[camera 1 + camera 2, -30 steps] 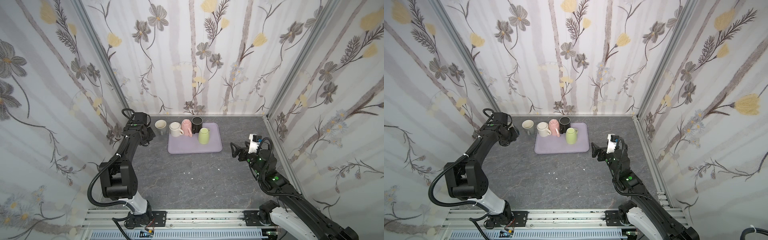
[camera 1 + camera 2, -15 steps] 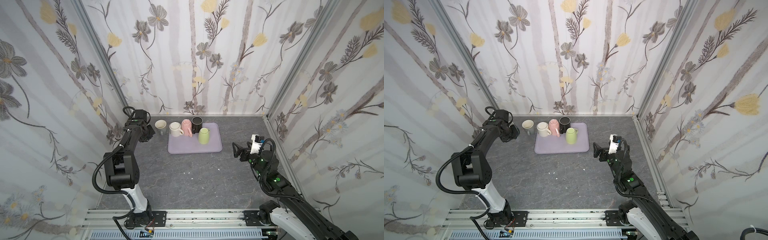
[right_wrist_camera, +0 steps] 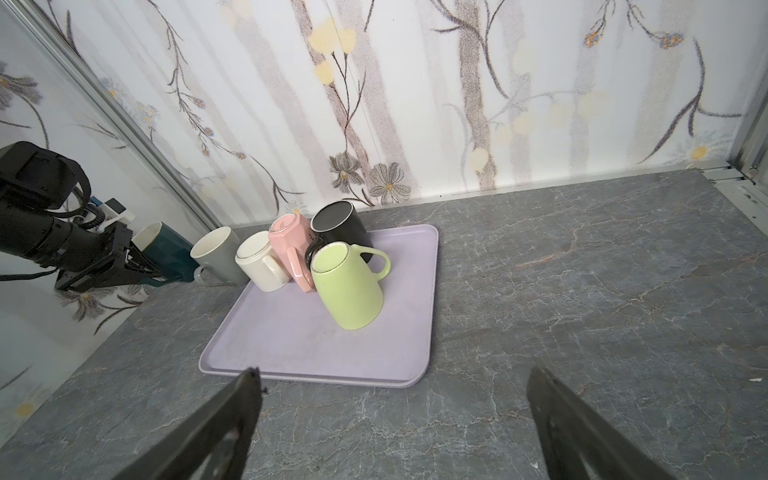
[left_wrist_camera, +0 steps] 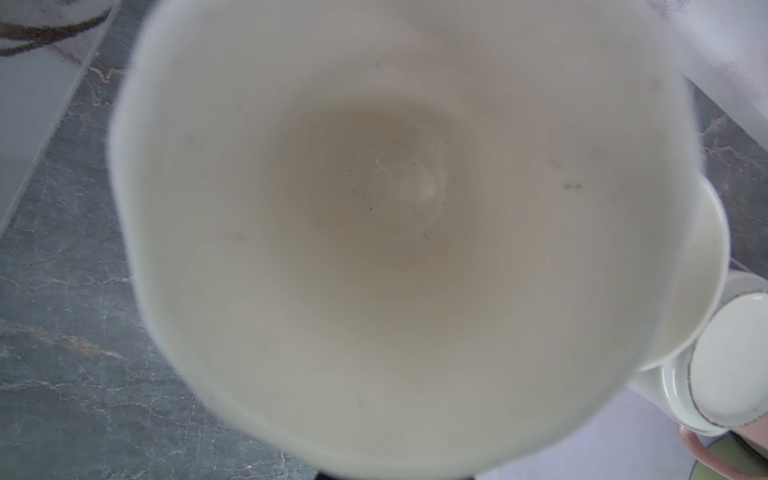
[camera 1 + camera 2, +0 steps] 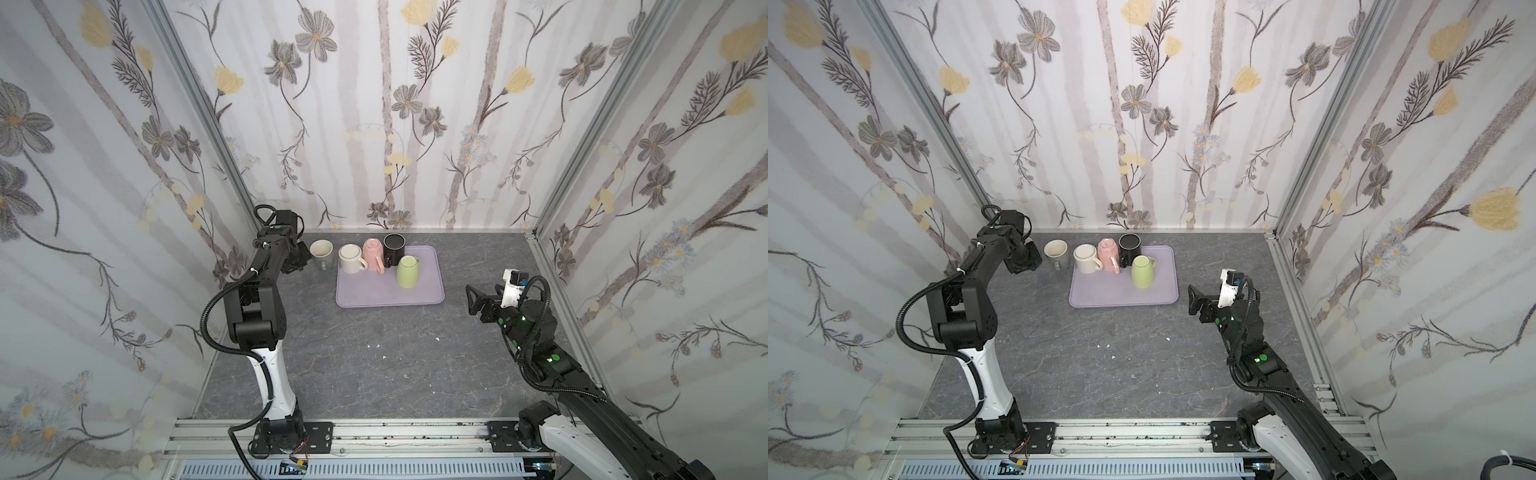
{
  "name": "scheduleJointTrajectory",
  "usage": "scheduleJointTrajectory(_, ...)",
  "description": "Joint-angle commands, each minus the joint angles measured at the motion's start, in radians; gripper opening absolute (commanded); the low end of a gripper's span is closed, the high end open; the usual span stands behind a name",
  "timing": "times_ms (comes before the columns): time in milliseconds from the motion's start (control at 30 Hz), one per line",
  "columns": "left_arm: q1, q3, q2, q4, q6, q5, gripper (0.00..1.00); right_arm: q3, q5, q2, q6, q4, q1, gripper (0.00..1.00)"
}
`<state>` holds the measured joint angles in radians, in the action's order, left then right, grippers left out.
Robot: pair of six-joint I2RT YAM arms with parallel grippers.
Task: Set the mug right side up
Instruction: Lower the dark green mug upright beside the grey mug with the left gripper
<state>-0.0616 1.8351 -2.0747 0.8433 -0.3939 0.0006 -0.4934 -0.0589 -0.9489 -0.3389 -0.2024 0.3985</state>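
Right fingers: nearest to us, spread wide apart and holding nothing, up over the right side of the table.
Tray: we see a light purple tray lying flat on the table, past the right fingers.
Green mug: bottom up on the tray, the closest mug to us.
Cream mug: bottom up at the tray's left edge.
Pink mug: bottom up, between the cream mug and the black mug.
Black mug: at the back edge of the tray.
Grey mug: stands mouth up on the table, just left of the tray.
Teal mug: far back on the left, past the grey mug. It is tipped, with its mouth toward the left arm. In the left wrist view we look right into its pale inside. We cannot tell if it touches the table.
Left fingers: squeezed tight on the teal mug's handle.
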Motion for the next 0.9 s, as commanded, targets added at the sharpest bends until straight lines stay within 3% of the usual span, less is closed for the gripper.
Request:
scheduleJointTrajectory(0, -0.001, 0.05, -0.032, 0.015, 0.02, -0.036, 0.0, 0.002, 0.002, -0.005, -0.007, -0.006, -0.005, 1.0)
scheduleJointTrajectory(400, -0.002, 0.119, -0.117, 0.062, 0.038, -0.08, 0.0, 0.001, 0.016, -0.028, -0.012, -0.005, -0.014, 1.0)
scheduleJointTrajectory(467, -0.003, 0.124, -0.124, 0.069, 0.038, -0.085, 0.28, -0.001, 0.018, -0.034, -0.012, -0.005, -0.016, 1.0)
scheduleJointTrajectory(567, -0.001, 0.115, -0.117, 0.065, 0.041, -0.08, 0.54, -0.001, 0.019, -0.039, -0.012, -0.005, -0.017, 1.0)
scheduleJointTrajectory(867, 0.0, 0.1, -0.077, 0.066, 0.038, -0.054, 0.85, -0.002, 0.023, -0.043, -0.016, -0.002, -0.022, 1.0)
